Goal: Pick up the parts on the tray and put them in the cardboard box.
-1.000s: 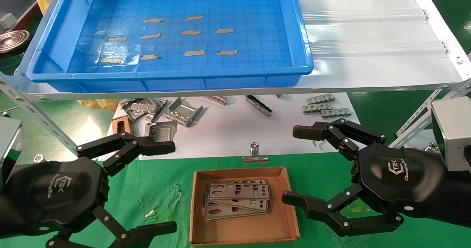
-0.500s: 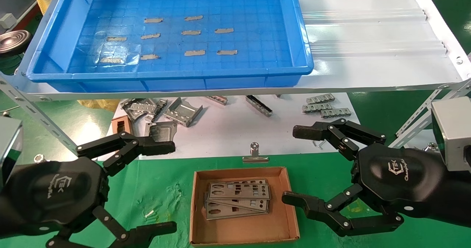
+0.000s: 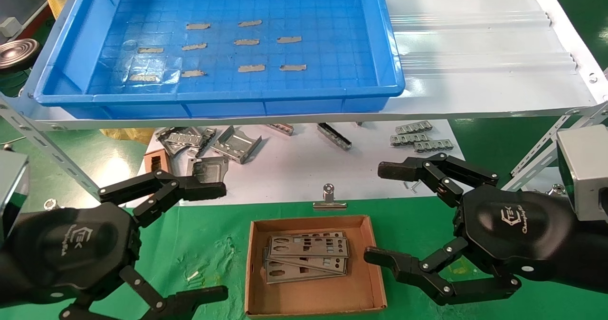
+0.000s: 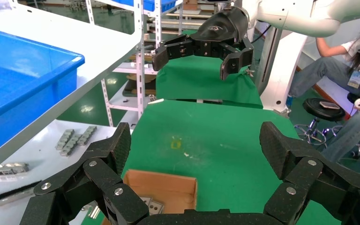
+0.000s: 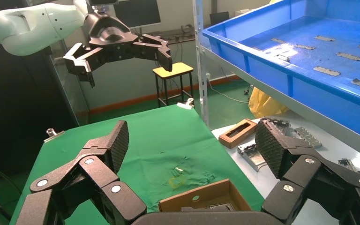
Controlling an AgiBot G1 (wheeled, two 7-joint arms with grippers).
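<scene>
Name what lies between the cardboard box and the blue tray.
In the head view, a silver binder clip, then folded metal brackets, lie between cardboard box and tray.

Glossy plastic tray (image 3: 394, 80); matt cardboard box (image 3: 313, 301); metal parts (image 3: 306, 256)

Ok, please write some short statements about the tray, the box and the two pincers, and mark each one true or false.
1. The blue tray holds only short tape strips, no metal plates. True.
2. The cardboard box is empty. False: several metal plates lie stacked in it.
3. The left pincer is open and holds nothing. True.
4. The right pincer is shut on a plate. False: it is open and empty, beside the box.
5. A binder clip lies just beyond the box. True.
</scene>
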